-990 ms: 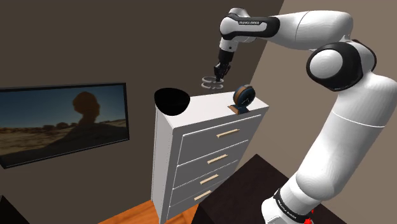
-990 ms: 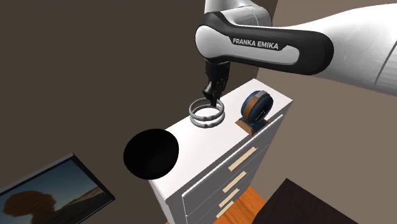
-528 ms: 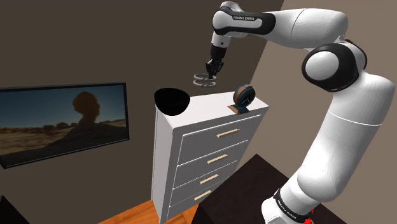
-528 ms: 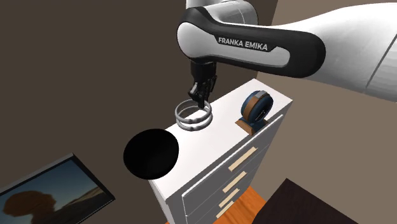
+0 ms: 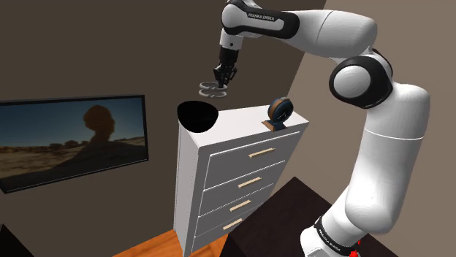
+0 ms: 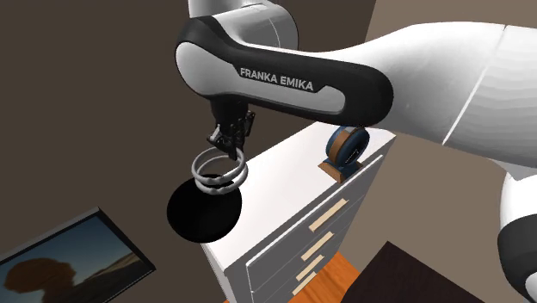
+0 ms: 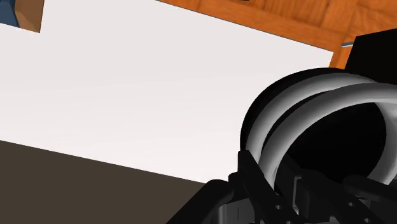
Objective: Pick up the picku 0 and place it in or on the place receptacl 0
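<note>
The white arm reaches up and across from its stand toward the white dresser, which stands beside a wall-hung screen showing a dusky landscape. On the dresser's top, at the corner nearest the screen, sits the black bowl. At the opposite end a round blue-and-brown object stands on edge, well apart from the bowl. The grey double ring hangs in the air from the gripper, whose fingers are closed on its upper rim. The ring is above the bowl, though whether it is squarely over the middle is hard to tell. The main risk seems to lie in the release. The ring is pinched at one edge and hangs tilted, so if dropped off-centre it could strike the bowl's rim, roll across the dresser top and fall to the floor. So narrow a pinch might also slip on the way down.
</note>
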You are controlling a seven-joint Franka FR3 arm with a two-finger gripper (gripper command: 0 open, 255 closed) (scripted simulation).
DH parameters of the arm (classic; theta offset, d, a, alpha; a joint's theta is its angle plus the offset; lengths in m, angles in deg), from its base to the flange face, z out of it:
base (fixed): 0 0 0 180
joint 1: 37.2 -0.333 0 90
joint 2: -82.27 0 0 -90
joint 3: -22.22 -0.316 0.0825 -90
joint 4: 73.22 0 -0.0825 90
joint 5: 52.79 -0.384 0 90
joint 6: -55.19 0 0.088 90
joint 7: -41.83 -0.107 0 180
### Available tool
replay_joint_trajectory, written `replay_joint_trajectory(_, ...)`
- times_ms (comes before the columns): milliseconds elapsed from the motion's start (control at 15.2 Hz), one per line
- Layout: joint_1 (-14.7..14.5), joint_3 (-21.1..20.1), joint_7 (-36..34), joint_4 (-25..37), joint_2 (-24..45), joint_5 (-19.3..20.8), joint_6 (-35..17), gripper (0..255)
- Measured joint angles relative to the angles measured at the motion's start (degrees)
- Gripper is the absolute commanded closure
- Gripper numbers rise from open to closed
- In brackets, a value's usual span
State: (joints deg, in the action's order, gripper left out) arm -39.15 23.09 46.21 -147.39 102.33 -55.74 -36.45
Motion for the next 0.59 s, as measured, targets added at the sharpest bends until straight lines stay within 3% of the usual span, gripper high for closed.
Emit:
replay_joint_trajectory(264,-2.71,-1.23,-3.93,5.77,4.01,0.26,1.57,255)
replay_joint_trajectory(594,-3.25,-1.41,-4.57,3.14,4.50,0.32,-1.55,255)
